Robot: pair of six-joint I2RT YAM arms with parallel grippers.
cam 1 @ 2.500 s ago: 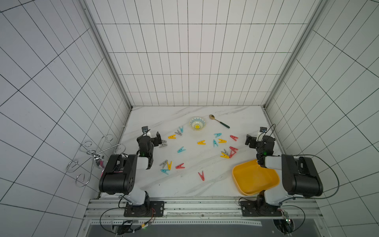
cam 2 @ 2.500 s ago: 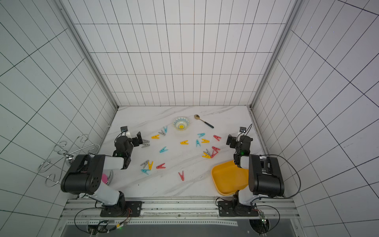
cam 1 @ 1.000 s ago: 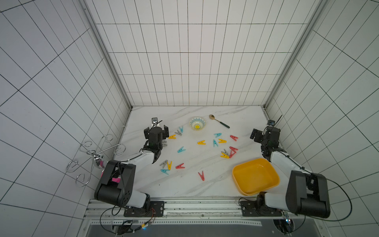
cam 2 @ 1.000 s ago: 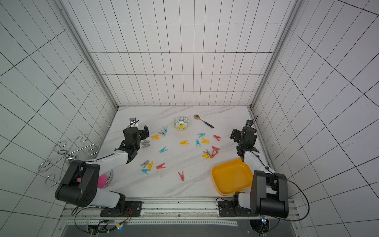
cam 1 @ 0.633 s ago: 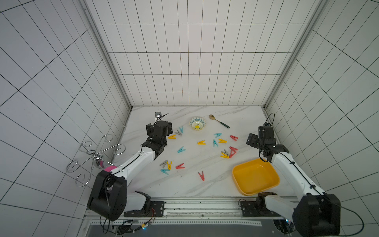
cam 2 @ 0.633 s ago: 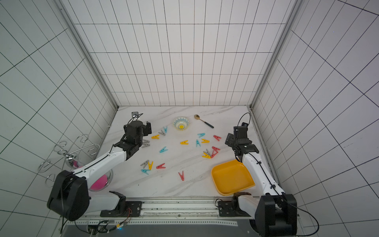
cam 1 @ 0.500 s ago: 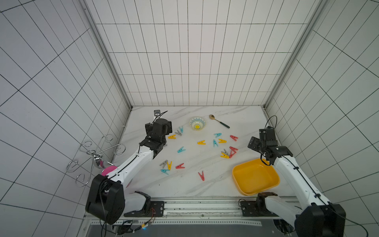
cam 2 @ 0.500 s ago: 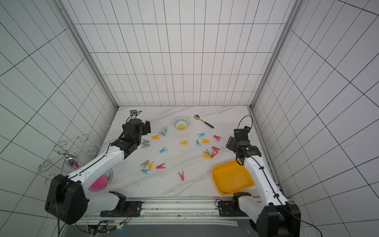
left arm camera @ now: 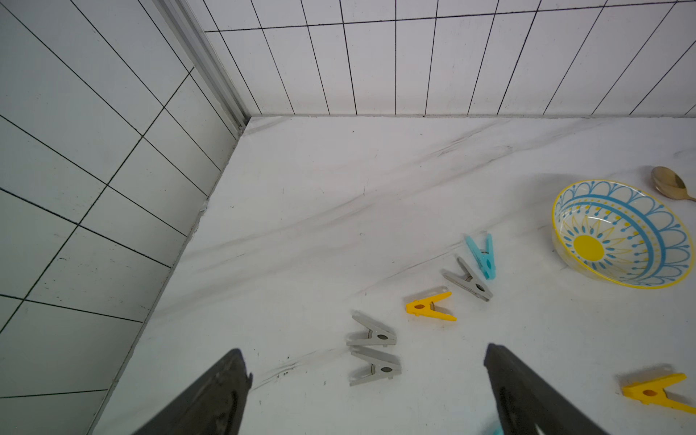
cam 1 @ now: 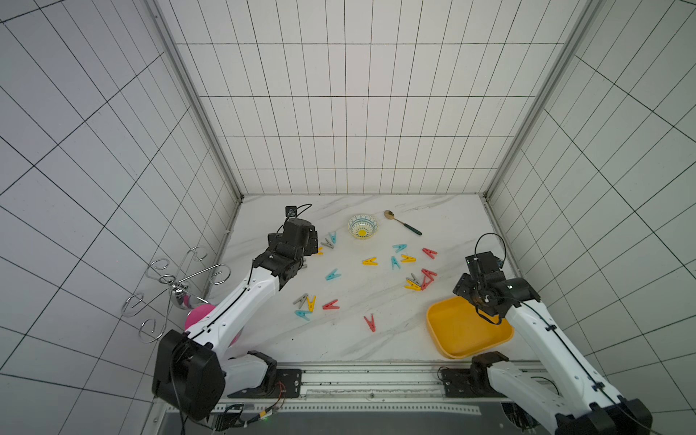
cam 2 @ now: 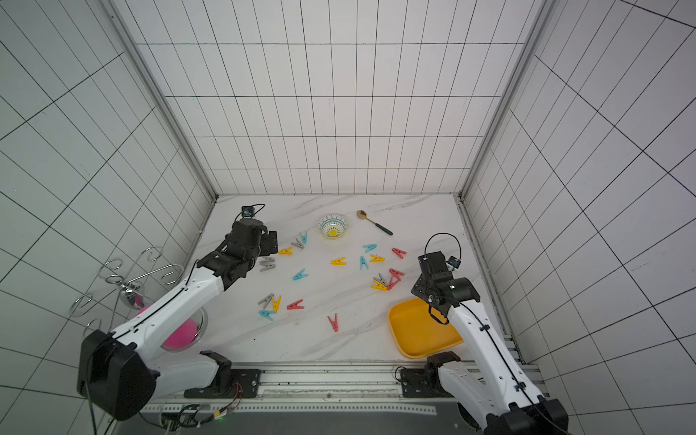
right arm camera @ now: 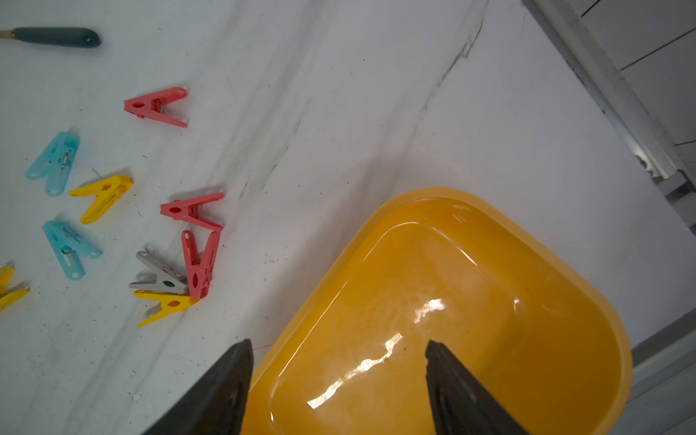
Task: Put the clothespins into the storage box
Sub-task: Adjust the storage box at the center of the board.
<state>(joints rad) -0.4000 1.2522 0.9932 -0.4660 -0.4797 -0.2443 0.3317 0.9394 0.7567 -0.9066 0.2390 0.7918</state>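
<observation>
Marble tabletop (cam 1: pixel 354 339) between white tiled walls is carrying all the clothespins (cam 1: pixel 371 261), scattered loose. The storage box (cam 1: pixel 463 331) is sitting empty near the right arm's base. The left gripper (left arm camera: pixel 363 352) is hovering with fingers spread wide. Two grey clothespins (left arm camera: pixel 374 368) are lying just ahead between them, long axes running finger to finger, so a wrist turn is probably needed. The right gripper (right arm camera: pixel 338 343) is hanging over the box rim, fingers apart, pinching nothing. The left wrist view is showing the grey pair whole; in a top view the left arm (cam 1: pixel 286 260) is covering most of it.
</observation>
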